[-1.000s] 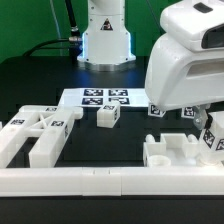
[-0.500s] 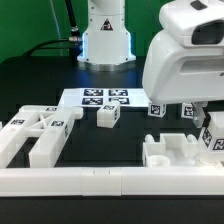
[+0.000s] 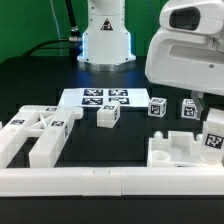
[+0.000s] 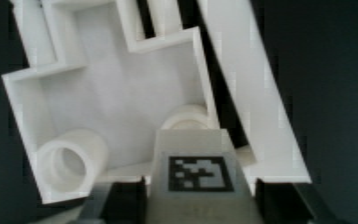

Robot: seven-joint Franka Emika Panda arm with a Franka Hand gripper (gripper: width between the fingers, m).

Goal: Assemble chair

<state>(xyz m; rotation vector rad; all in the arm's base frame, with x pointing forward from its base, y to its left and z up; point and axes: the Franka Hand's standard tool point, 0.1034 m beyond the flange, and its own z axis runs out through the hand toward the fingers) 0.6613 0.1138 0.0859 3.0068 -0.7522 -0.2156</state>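
My gripper [image 4: 201,203] is shut on a white chair leg bar [image 4: 195,150] with a black-and-white tag on its face; a dark finger presses on each side of it. In the exterior view the gripper [image 3: 209,126] hangs at the right and holds the leg bar [image 3: 213,138] just above the right end of the white seat block [image 3: 172,150]. In the wrist view the seat block [image 4: 91,95], with a round socket [image 4: 69,160], lies under the leg bar. More white chair parts [image 3: 35,135] lie in a pile at the exterior view's left.
The marker board [image 3: 105,97] lies at the back centre. Three small tagged white blocks [image 3: 107,116] [image 3: 158,107] [image 3: 189,108] stand near it. A long white rail [image 3: 100,181] runs along the front edge. The arm's base [image 3: 105,35] stands behind the board.
The hand has turned nearly in place, uncovering more of two small tagged blocks behind it. The held leg bar stays over the seat block's right end.
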